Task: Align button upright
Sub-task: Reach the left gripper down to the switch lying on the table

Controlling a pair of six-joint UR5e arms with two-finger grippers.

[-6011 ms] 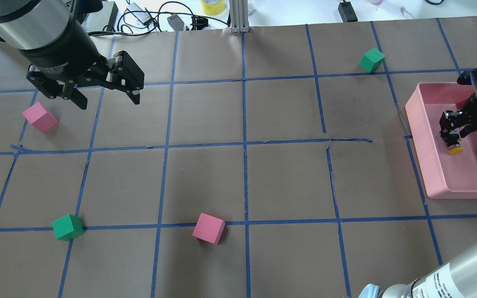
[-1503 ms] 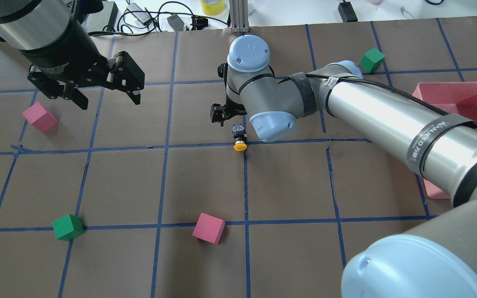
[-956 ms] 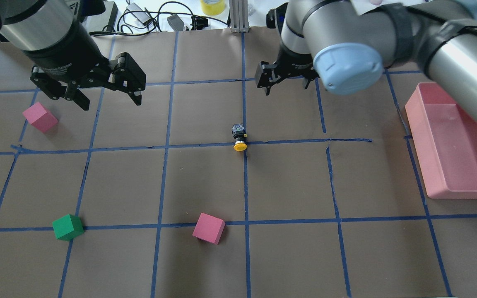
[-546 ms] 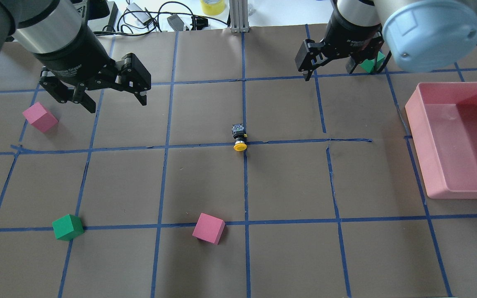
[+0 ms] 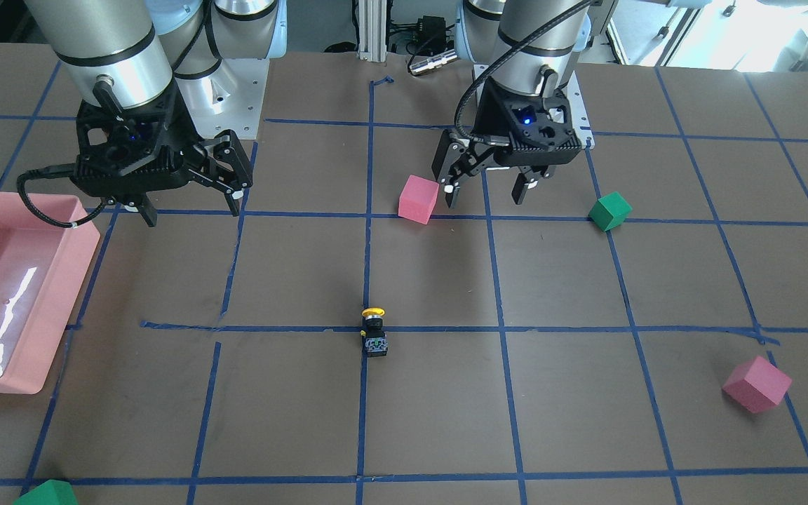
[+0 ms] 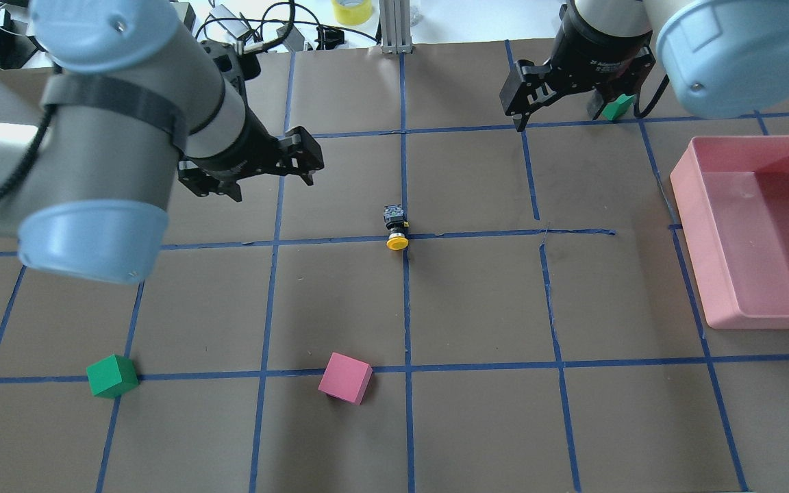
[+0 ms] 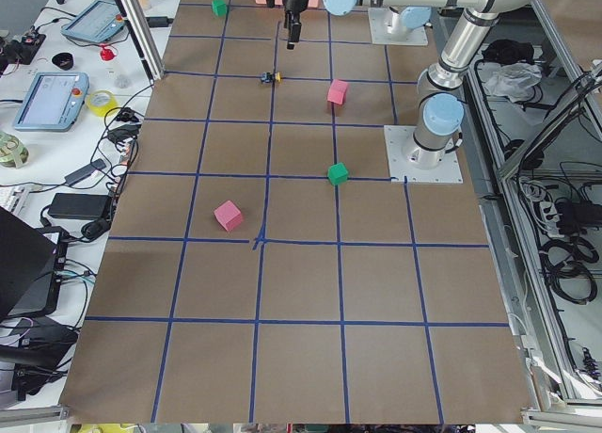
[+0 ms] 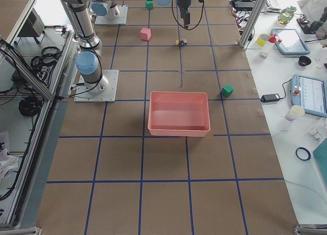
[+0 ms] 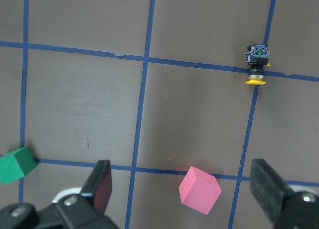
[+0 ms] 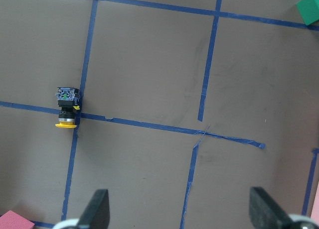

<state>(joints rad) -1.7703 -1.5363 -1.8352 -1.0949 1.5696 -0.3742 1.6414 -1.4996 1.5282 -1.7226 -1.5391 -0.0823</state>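
We find the button [image 6: 396,229] lying on its side in the middle of the table [image 6: 477,301], right on a crossing of the blue tape lines [image 6: 340,239]. Its yellow cap points toward the robot's near edge and its grey base block toward the far edge. Nothing touches it. The left gripper [image 5: 485,198] hangs above the table to the left of the button and a little farther back, its jaws spread wide and holding nothing. The right gripper [image 5: 192,212] hovers well off to the right and far side, equally wide open and empty, not far from the pink tray [image 6: 764,320]. By our reading the upright step has not yet begun, and the grasp will be the delicate part. The button is small and its cap is round, so a fingertip that arrives off-centre could roll it or push it along the paper instead of pinching it. Closing across the cap rather than the black body would give a poor hold, and the part might twist out as it is tipped. A descent that goes too low would drive the fingertips into the table. Once stood on its narrow base, a release with any sideways drag could topple it again. The pink cube [image 6: 345,378] nearer the robot is well clear and looks harmless.
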